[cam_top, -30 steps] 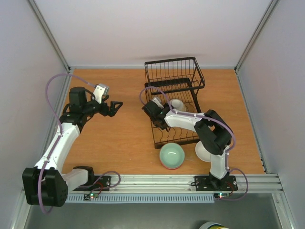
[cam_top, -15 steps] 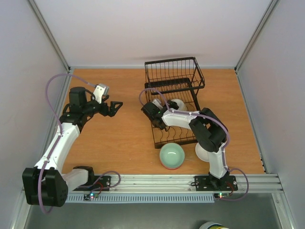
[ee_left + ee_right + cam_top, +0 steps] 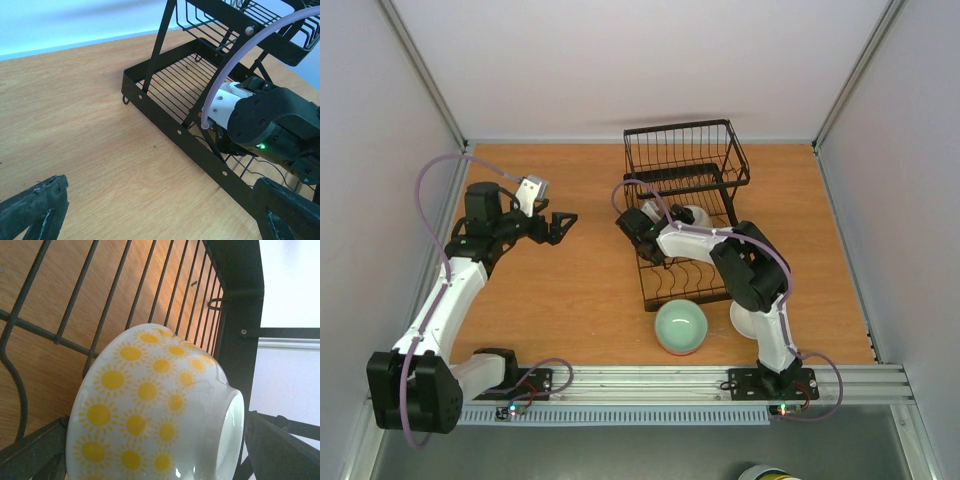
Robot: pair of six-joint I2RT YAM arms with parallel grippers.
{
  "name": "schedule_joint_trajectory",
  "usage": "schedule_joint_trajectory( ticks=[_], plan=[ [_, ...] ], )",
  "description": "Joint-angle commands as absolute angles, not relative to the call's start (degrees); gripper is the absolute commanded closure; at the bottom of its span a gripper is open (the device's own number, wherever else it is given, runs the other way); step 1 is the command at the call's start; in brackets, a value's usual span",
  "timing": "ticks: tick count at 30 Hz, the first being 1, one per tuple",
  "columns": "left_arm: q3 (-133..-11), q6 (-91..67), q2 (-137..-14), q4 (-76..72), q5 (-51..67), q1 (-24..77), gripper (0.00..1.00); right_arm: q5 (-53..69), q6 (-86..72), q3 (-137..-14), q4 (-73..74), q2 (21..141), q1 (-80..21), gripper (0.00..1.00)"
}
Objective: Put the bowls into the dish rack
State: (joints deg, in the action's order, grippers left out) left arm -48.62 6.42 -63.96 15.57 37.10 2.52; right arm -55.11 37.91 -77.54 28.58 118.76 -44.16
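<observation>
Right wrist: sun-patterned bowl (image 3: 150, 410), cropped below, lies in the dish rack (image 3: 235, 265) between the right gripper's (image 3: 155, 452) parted fingers; left gripper (image 3: 162, 210) gapes above wooden table (image 3: 75, 100).

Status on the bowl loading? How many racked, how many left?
Done: one yellow-sun bowl lies in the dish rack.
In hand: nothing. The right gripper has its jaws spread either side of that bowl, and the left gripper hangs open over the table.
Left: the pale green bowl and a white bowl, half hidden behind the right arm, sit on the table in front of the rack.
</observation>
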Motion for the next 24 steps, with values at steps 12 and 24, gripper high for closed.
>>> schedule_joint_trajectory(
  ticks=[12, 24],
  plan=[
    [-48.16, 6.08, -63.63, 12.79, 37.77, 2.09, 0.01, -49.50, 34.71, -76.70, 29.95, 118.89, -43.15, 0.47],
    [-48.23, 6.01, -63.72, 12.70, 37.89, 2.09, 0.01, -47.57, 33.36, -68.92, 23.25, 103.91, -43.11, 0.75]
  ],
)
